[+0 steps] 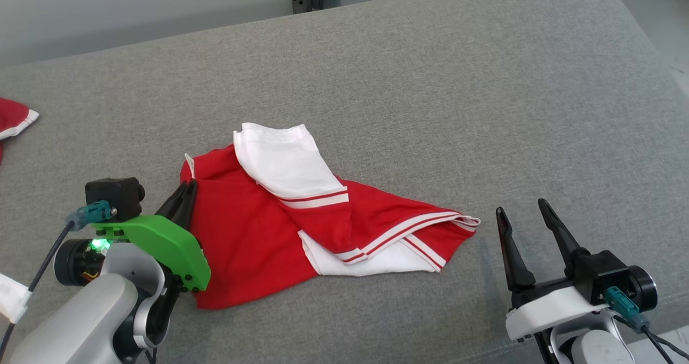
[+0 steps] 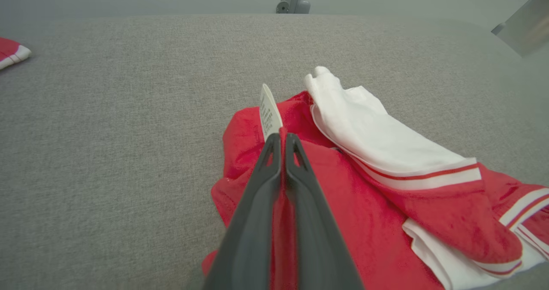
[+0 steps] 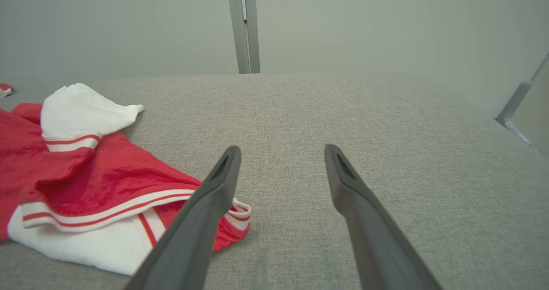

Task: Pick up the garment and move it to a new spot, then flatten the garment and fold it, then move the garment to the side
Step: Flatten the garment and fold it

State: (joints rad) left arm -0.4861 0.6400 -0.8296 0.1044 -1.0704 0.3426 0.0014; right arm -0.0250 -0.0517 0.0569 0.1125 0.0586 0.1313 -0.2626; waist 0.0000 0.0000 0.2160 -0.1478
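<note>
Left claw (image 1: pixel 187 187) is clamped shut on the garment (image 1: pixel 253 235), its two dark fingers pressed together with a fold of red cloth caught between them. The grip is on the garment's left edge, just below a small white label (image 2: pixel 269 112) that stands up past the fingertips in the left wrist view. The garment is a red shirt with white panels and red-and-white striped trim. It lies crumpled near the middle of the grey padded surface (image 1: pixel 430 84), somewhat toward its near edge. A white sleeve (image 1: pixel 280 159) is folded over its top, and a striped hem points toward the right side. Right claw (image 1: pixel 521 208) has its fingers spread wide and holds nothing. It sits near the front right of the surface, just beside the hem's tip but apart from it. Another scrap of red-and-white cloth (image 1: pixel 13 117) lies at the far left edge.
</note>
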